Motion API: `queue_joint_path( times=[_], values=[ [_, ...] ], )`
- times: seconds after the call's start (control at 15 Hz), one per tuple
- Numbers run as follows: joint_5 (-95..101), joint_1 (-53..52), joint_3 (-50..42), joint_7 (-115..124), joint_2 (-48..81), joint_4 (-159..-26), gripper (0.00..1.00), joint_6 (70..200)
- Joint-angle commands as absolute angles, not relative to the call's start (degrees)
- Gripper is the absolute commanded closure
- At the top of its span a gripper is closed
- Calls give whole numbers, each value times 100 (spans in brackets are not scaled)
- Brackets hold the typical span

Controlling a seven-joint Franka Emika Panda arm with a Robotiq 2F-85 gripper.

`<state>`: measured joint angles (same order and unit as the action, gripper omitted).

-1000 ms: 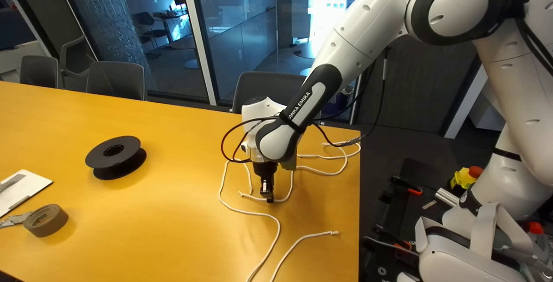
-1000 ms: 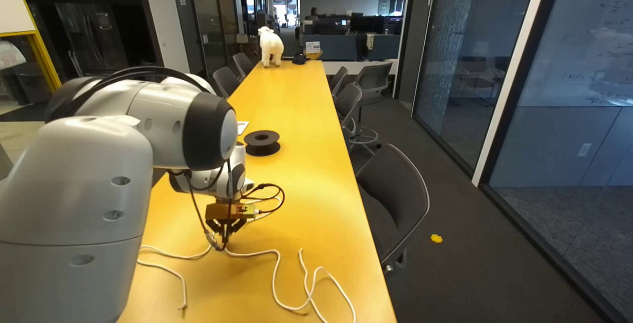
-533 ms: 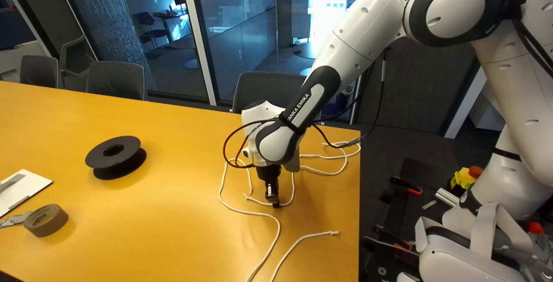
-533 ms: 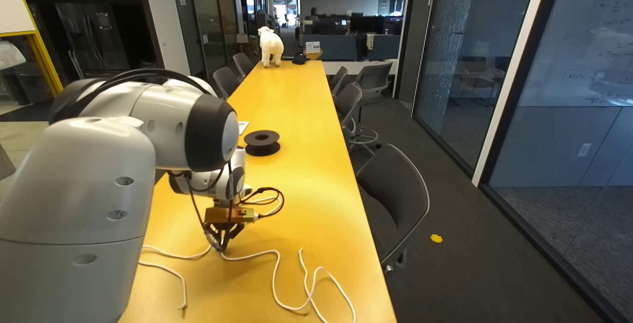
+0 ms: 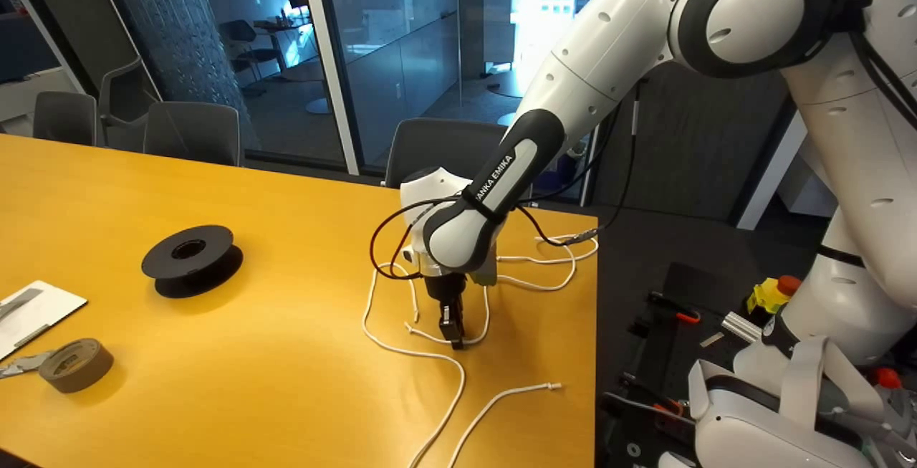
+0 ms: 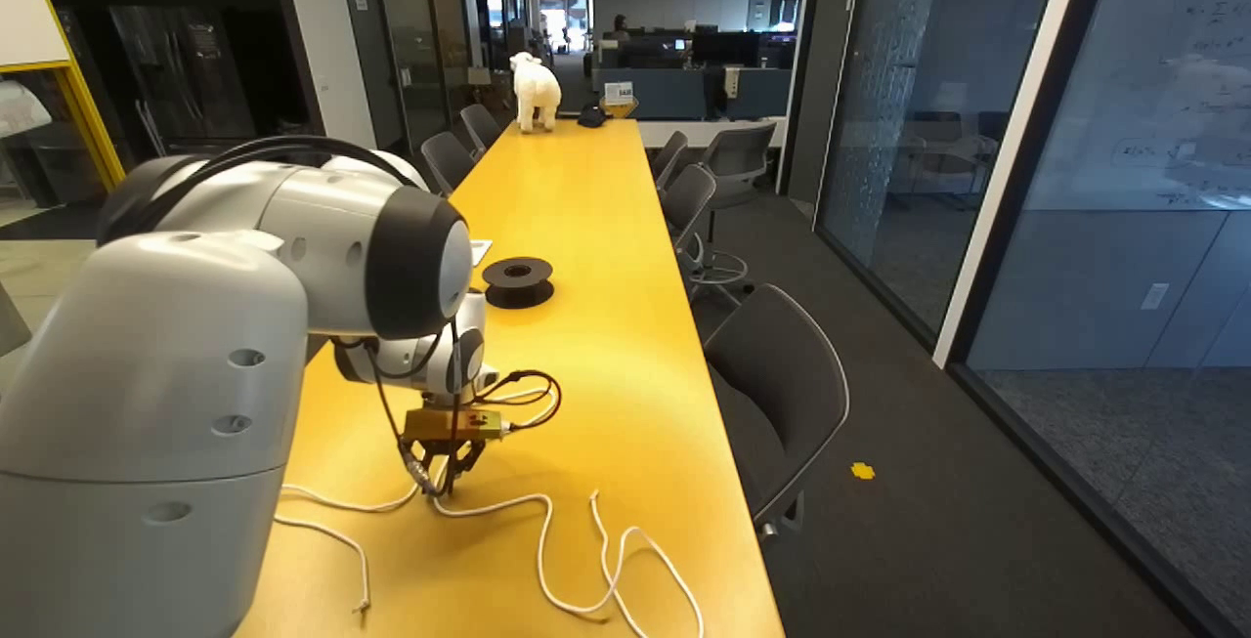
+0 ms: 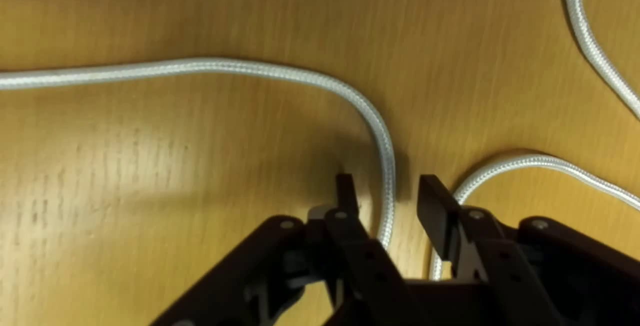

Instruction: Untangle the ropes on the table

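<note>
The ropes are white cords lying in loose wavy strands on the yellow-orange table [image 5: 286, 382]. A rope strand [image 5: 461, 382] curves toward the front edge in an exterior view; wavy rope [image 6: 540, 560] also shows in an exterior view. My gripper [image 5: 457, 345] is low at the table over a rope near its knotted end. It also shows in an exterior view [image 6: 440, 492]. In the wrist view my gripper [image 7: 385, 183] is open. A rope [image 7: 388, 171] passes between the fingers with a gap on each side. Another rope bend [image 7: 530, 161] runs behind the right finger.
A black spool [image 5: 215, 247], a grey-brown tape roll [image 5: 93, 375] and a white board [image 5: 50, 307] lie on the table. Chairs [image 6: 782, 404] stand along its side. A white plush animal [image 6: 536, 91] stands at the far end. The arm's black cable hangs near the gripper.
My gripper has moved slightly down and right in an exterior view, and the rope end shifted with it. Its fingers, together earlier, are now apart; the rope is let go.
</note>
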<state>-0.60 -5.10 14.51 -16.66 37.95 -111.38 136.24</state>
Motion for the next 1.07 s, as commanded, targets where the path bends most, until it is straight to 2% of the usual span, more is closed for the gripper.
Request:
queue_joint_path(
  times=[0.0, 0.27, 1.0],
  values=[
    [-149, -513, 1277, -1364, 3407, -11365, 28, 13722],
    [-82, -562, 831, -528, 2785, -11869, 1, 14136],
    [1194, -965, -766, 2477, 1710, -13195, 0, 15117]
  ],
)
